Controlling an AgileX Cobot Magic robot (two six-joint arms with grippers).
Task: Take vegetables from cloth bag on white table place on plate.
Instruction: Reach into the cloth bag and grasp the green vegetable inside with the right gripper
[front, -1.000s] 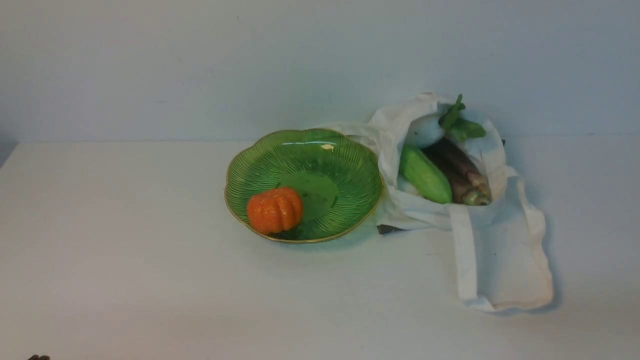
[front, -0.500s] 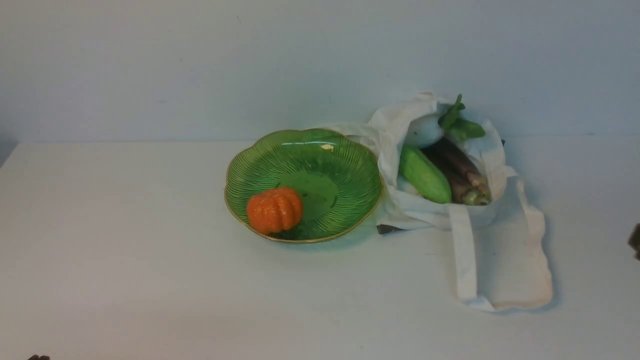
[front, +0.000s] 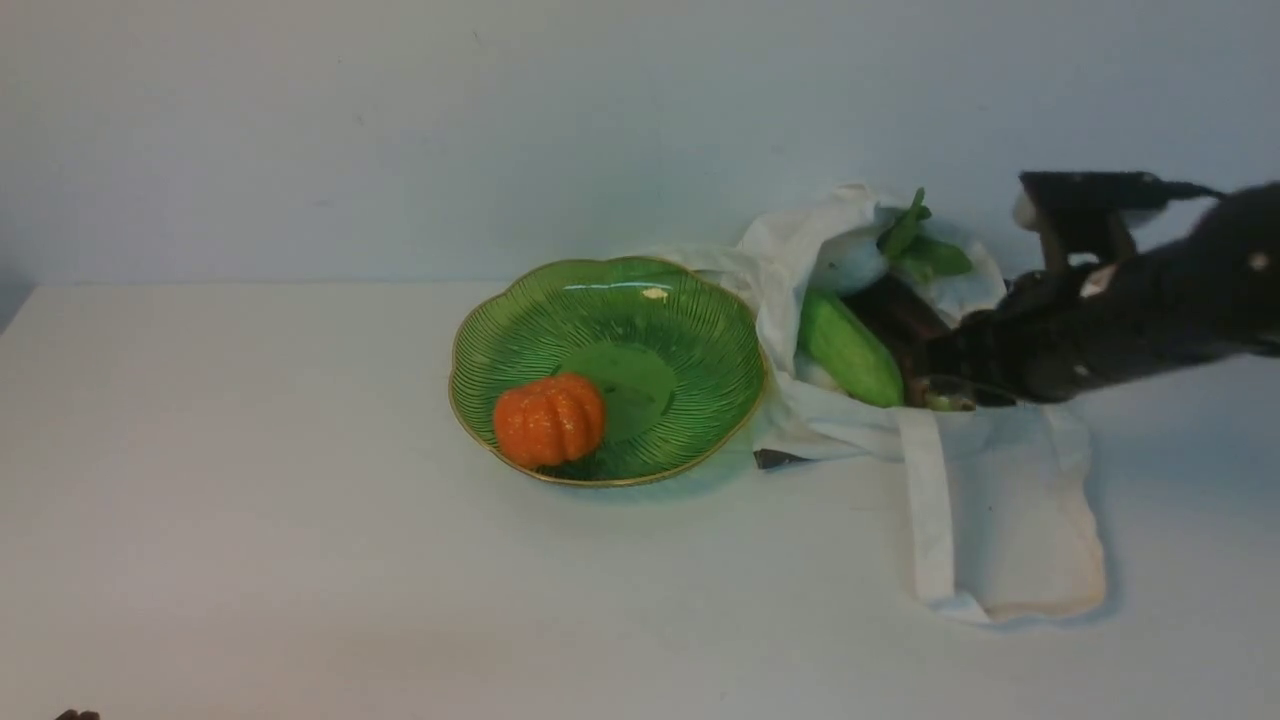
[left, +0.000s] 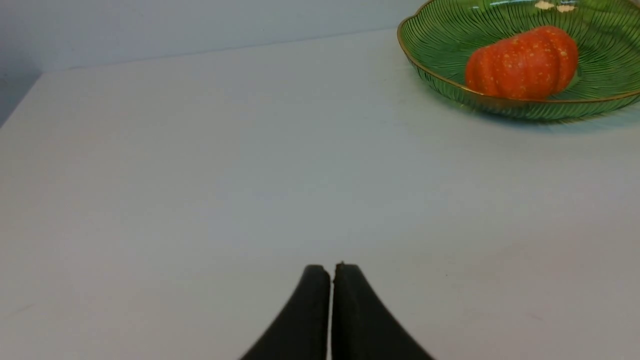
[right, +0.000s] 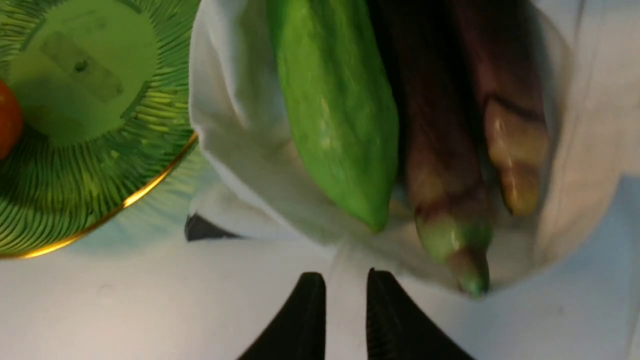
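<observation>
The pumpkin (front: 549, 420) lies on the plate (front: 700, 330), left of the cloth bag (front: 1000, 530) holding the vegetables (front: 850, 348).

The gold-rimmed green plate (front: 690, 330) sits on the white surface (front: 250, 450). Just right of it, the cloth bag (front: 1010, 520) lies open, holding a green gourd (front: 848, 347), purple eggplants (right: 440, 165) and a white radish (front: 845, 262).

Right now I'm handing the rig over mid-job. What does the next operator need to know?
Left gripper: shut, empty, clear of the plate.
Right gripper: slightly open, empty, at the cloth bag mouth.
In the bag: gourd, eggplants, radish. The plate holds only an orange pumpkin.
Done: none of the three moved.
Left: all go to the plate.
</observation>
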